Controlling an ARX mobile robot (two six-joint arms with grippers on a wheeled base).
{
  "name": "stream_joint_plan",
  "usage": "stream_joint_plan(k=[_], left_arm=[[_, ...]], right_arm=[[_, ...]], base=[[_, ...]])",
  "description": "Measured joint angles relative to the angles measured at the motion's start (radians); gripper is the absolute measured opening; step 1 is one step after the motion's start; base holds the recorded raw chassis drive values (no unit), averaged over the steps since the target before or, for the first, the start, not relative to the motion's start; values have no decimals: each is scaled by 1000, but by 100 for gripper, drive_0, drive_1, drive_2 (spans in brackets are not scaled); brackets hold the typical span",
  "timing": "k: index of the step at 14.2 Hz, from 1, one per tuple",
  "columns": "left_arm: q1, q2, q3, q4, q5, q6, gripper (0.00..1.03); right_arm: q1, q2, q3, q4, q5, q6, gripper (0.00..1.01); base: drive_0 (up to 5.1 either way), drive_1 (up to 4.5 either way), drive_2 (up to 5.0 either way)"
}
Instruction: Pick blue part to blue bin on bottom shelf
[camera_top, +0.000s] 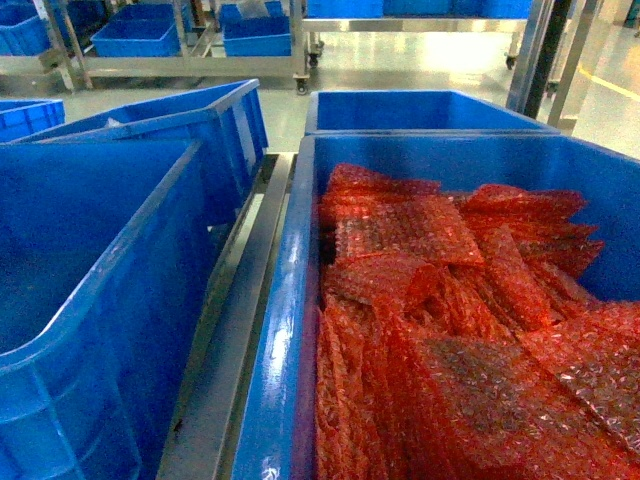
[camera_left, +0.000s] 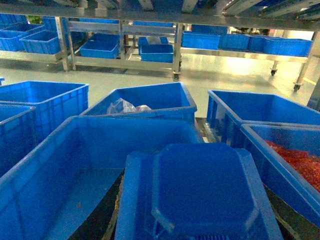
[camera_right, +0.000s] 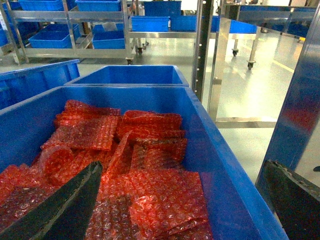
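Observation:
The blue part (camera_left: 200, 185), a flat plastic piece with a raised eight-sided top, fills the bottom of the left wrist view. My left gripper (camera_left: 197, 222) is shut on it, with a dark finger (camera_left: 107, 215) showing at either side. The part hangs over the near rim of a large empty blue bin (camera_left: 75, 170), which is the left bin (camera_top: 90, 260) in the head view. A steel strip of the bottom shelf (camera_top: 235, 330) shows between the bins. My right gripper (camera_right: 180, 200) is open, its fingers (camera_right: 65, 205) wide apart over the right wall of a bin of red bubble wrap (camera_right: 145, 195). Neither gripper shows in the head view.
The bin of red bubble wrap (camera_top: 460, 330) sits right of the empty bin. Behind stand two more blue bins (camera_top: 420, 108), the left one (camera_left: 150, 100) holding a clear bag. Steel uprights (camera_right: 200, 45) stand at the right. Far racks (camera_left: 120, 47) carry more bins.

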Motion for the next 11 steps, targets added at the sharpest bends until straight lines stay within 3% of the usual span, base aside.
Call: stream_joint_plan(k=[11], left_arm=[[0,0,0,0,0,0,44]], right_arm=[[0,0,0,0,0,0,98]], base=[[0,0,0]])
